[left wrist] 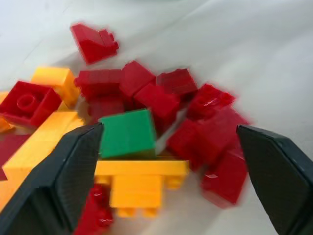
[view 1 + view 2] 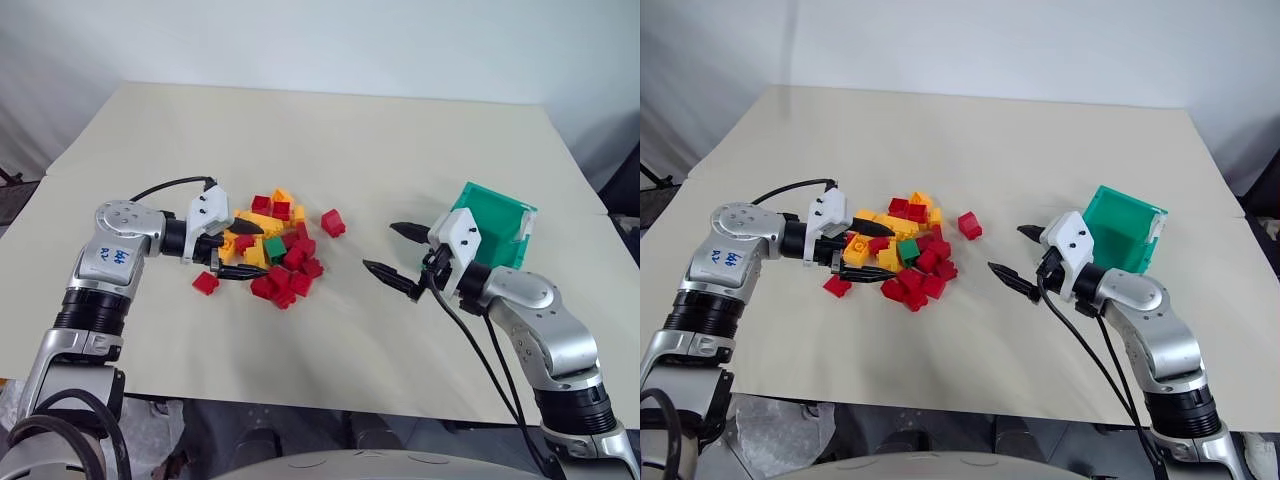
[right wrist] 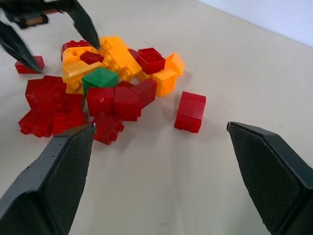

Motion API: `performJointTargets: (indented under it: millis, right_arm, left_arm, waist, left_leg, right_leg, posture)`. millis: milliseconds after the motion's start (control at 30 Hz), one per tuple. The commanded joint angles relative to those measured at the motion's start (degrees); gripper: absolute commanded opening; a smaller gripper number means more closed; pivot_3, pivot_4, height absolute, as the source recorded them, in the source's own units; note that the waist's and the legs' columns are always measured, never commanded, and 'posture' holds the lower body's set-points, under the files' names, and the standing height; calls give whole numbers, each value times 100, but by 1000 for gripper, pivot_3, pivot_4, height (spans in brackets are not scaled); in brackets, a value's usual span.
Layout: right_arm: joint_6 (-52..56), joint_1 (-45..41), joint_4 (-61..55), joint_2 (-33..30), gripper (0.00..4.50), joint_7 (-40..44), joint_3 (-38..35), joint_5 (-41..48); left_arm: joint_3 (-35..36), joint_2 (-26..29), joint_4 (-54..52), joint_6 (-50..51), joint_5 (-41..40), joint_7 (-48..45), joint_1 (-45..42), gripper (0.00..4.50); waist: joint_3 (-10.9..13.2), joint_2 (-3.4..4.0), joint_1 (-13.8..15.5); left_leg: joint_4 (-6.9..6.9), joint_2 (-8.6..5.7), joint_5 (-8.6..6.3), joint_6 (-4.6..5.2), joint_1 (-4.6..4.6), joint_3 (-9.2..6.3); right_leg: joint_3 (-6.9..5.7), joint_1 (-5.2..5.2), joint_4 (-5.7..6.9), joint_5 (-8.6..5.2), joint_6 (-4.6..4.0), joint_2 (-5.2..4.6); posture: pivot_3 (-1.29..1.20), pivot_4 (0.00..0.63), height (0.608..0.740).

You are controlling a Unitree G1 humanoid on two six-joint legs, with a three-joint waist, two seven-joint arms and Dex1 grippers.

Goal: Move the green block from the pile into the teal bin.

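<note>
The left gripper (image 2: pixel 238 252) is spread wide and holds nothing, its fingers reaching into the pile (image 2: pixel 274 252) from the 9 o'clock side. The green block (image 2: pixel 275 248) lies in the pile's middle, just past the fingertips, resting on yellow and red bricks. The right gripper (image 2: pixel 395 250) is also wide open and empty, at 3 o'clock of the pile. Behind it the bin (image 2: pixel 497 222) stands on the table (image 2: pixel 340 130).

Silver-grey jointed arms with black bands, white wrist housings, black cables and textured black tapered fingers (image 3: pixel 56 181).
</note>
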Motion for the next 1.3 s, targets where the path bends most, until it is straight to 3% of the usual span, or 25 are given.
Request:
performJointTargets:
  millis: [33, 333, 700, 867, 1133, 1300]
  right_arm:
    - [-141, 75, -198, 86, 4500, -96, -24, -13]
    - [-136, 355, -452, 141, 4500, -336, -91, -72]
    - [-115, 524, -593, 166, 4500, -526, -86, -74]
    - [-130, 468, -539, 171, 4500, -539, -76, -81]
    - [-123, 464, -482, 16, 4500, -469, -252, -51]
    - [-142, 380, -386, -30, 4500, -444, -237, -59]
  left_arm:
    - [-335, -64, 328, 166, 570, 291, -305, 4455]
    - [-923, -405, 1300, 21, 1248, 185, -1062, 4455]
    - [-1056, -395, 919, 179, 1374, -36, -743, 4455]
    - [-798, -547, 982, -60, 1332, 556, -793, 4455]
    - [-312, -379, 689, 518, 757, 140, -701, 4455]
    - [-439, -351, 655, 705, 863, 95, -543, 3248]
  waist:
    - [0, 0, 0]
    - [0, 1, -19]
    - [1, 2, -17]
    - [1, 2, -12]
    - [1, 2, -28]
    - [1, 2, -12]
  left_leg:
    - [3, 0, 0, 0, 0, -1]
    - [3, -5, 0, 0, 9, 3]
    - [3, -5, 0, 0, 11, 3]
    - [12, -6, 0, 0, 16, 4]
    - [9, -5, 0, 0, 12, 3]
    - [9, -6, 0, 0, 11, 3]
  right_leg:
    - [0, 0, 1, 0, 1, 0]
    - [9, 3, 9, -2, 4, 2]
    - [12, 3, 14, -3, 4, 2]
    - [14, 8, 19, -2, 6, 1]
    - [14, 3, 23, -1, 7, 3]
    - [14, 3, 20, -2, 7, 2]
  posture:
    - [0, 150, 740]
    - [0, 150, 740]
    - [0, 150, 740]
    - [0, 150, 740]
    - [0, 150, 740]
    - [0, 150, 740]
